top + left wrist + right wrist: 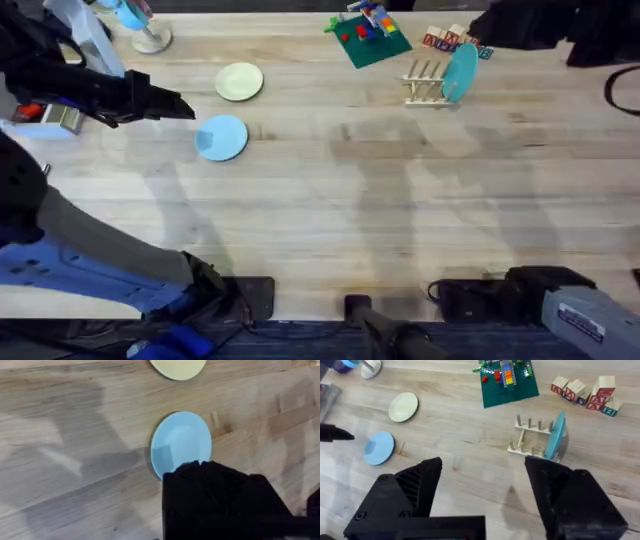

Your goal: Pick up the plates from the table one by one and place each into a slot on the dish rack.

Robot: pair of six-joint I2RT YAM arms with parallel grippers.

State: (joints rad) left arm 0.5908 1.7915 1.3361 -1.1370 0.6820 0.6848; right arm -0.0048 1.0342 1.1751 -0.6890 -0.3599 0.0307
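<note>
Standing on its edge in the dish rack (425,82) is the teal plate (461,72), at the end of the rack near the toy blocks (587,393), so one plate looks done. Two plates are left. The light blue plate (221,137) lies flat on the table (400,200), toward the far left. The cream plate (239,81) lies flat a bit farther back, close by but not touching the blue one. The left gripper (185,106) reaches in from the left side and points at the gap between those two plates, up above the wood. In the left wrist view the blue plate (181,443) sits right in front of the dark fingers (215,495), and the cream plate (178,367) peeks in past it. The left claw is pressed together, so the fingers look like one dark lump. It does not seem to be holding anything. The right gripper (482,480) is spread wide, with nothing between its two fingers, and it looks out over the rack (532,436) and the teal plate (555,435). The green block board (367,35) and a blue cup (133,17) at the back are not part of the job. My guess is the blue plate comes next, then the cream one.
</note>
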